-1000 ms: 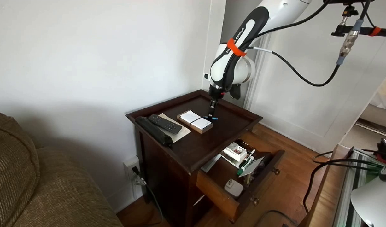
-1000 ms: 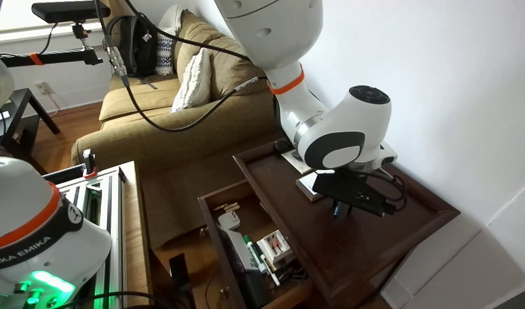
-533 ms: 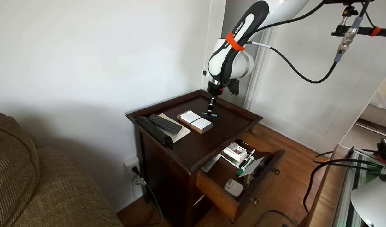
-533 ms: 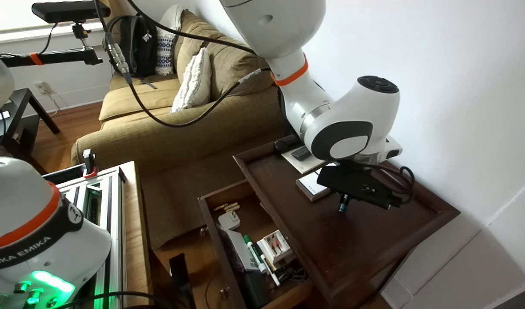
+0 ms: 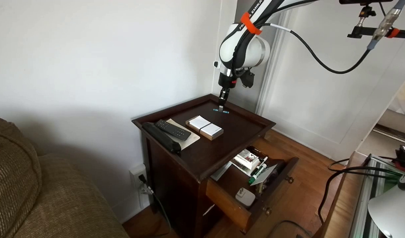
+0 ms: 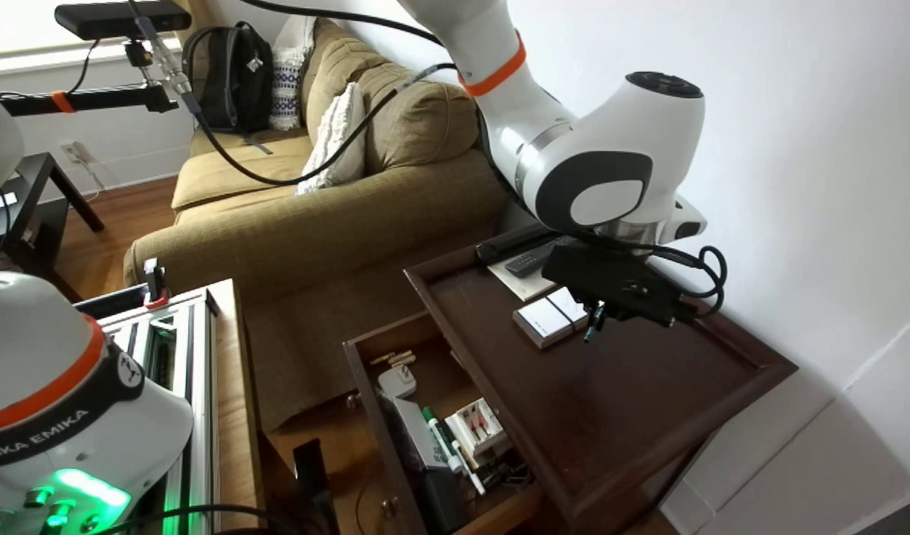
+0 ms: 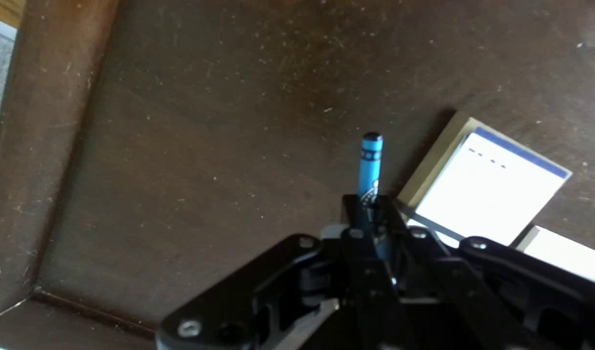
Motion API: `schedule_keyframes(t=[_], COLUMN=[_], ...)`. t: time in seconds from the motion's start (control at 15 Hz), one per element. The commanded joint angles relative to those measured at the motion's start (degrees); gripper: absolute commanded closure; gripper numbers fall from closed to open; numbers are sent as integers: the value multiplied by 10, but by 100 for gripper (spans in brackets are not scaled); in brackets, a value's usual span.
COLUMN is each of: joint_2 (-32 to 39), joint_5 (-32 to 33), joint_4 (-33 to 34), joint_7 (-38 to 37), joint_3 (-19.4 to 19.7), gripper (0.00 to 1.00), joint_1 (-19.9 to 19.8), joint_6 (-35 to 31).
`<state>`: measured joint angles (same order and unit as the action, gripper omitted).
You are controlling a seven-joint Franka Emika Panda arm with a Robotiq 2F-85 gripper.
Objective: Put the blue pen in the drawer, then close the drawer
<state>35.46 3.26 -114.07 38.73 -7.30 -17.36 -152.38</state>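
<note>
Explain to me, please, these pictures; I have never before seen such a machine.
The machine is a robot arm with a gripper at its end, a kind of two-fingered hand. Two pictures look at it from outside, from different places; the close one is taken from its wrist, looking down past the gripper. The gripper is closed on a blue pen and holds it above a dark-brown side table. On this table lie a white-topped notepad, a remote control over a pale sheet, and a long black object that I cannot name. The table's drawer stands open; inside are, among other things, a green-capped marker and a white plug.
</note>
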Motion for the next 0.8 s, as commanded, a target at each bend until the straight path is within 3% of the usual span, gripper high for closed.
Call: schedule_keyframes(t=[0.0,0.2,0.27,0.67,0.73], joint_2=[-51,-68,-44,-59,-59], joint_5=[-15,-14,-9,-10,-10], joint_4=[-62,-91,-54,-74,-74], joint_7=[-112,-197,-152,-189,-189], joint_3=[36,51,36,48,48], gripper=[97,97,90,90,97], joint_1=[41,60,44,57,57], joint_6=[3,-19,1,-4,-4])
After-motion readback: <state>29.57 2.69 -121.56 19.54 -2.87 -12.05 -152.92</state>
